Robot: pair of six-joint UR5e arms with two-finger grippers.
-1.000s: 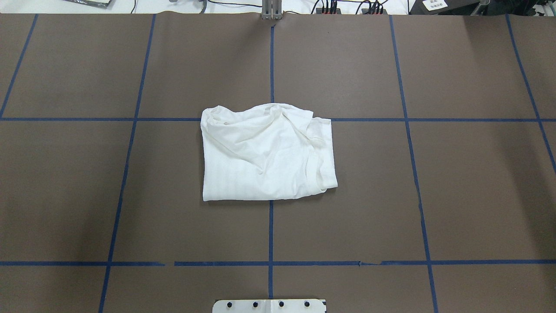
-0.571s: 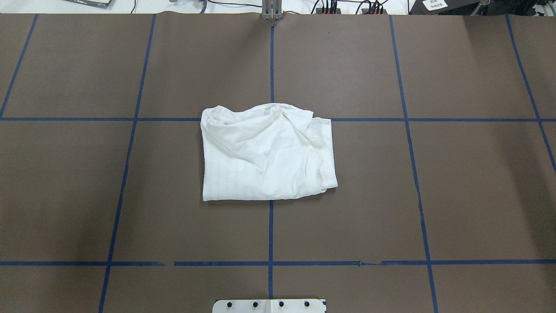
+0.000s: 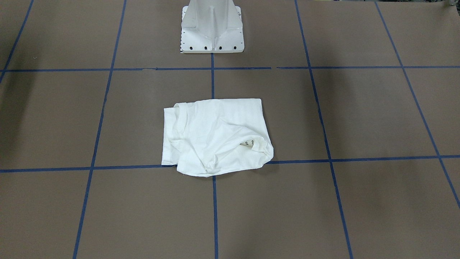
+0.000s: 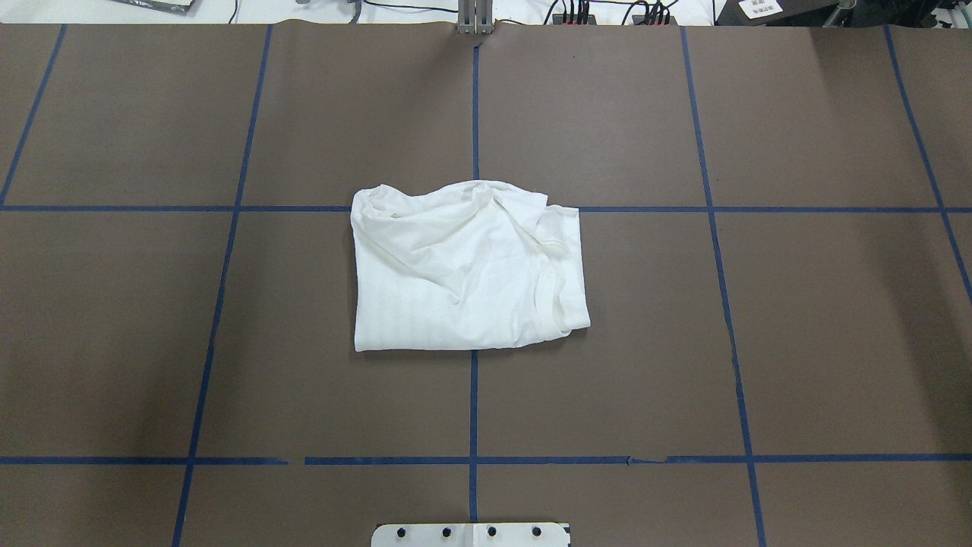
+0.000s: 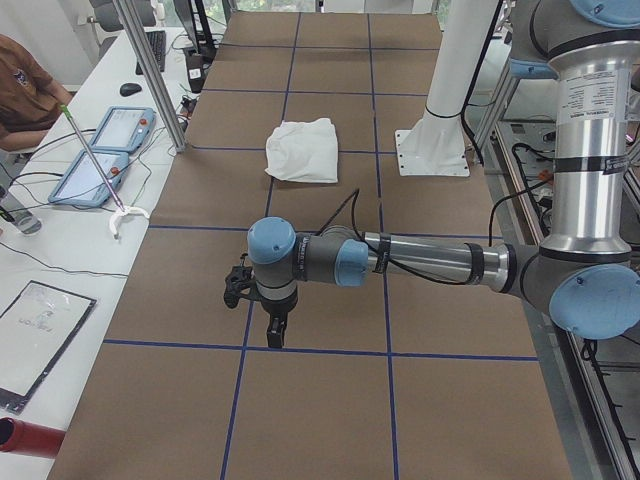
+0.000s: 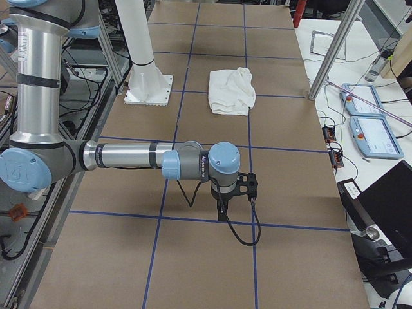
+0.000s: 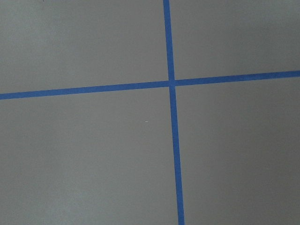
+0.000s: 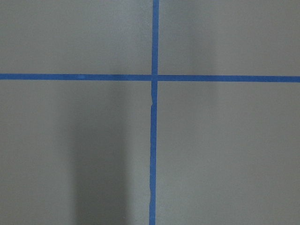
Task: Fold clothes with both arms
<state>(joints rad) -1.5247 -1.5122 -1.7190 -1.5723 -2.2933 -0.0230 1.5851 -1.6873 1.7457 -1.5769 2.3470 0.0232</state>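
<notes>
The white shirt lies folded into a rough rectangle at the table's middle, with its ribbed collar toward the right and wrinkles along the far edge. In the front-facing view a bit of black print shows at a fold. It also shows in the exterior left view and the exterior right view. My left gripper hangs over the table far from the shirt. My right gripper does the same at the other end. I cannot tell whether either is open or shut. Both wrist views show only bare table.
The brown table carries a grid of blue tape lines. The white pedestal base stands at the near edge. Tablets, cables and a seated person are beside the table's far side.
</notes>
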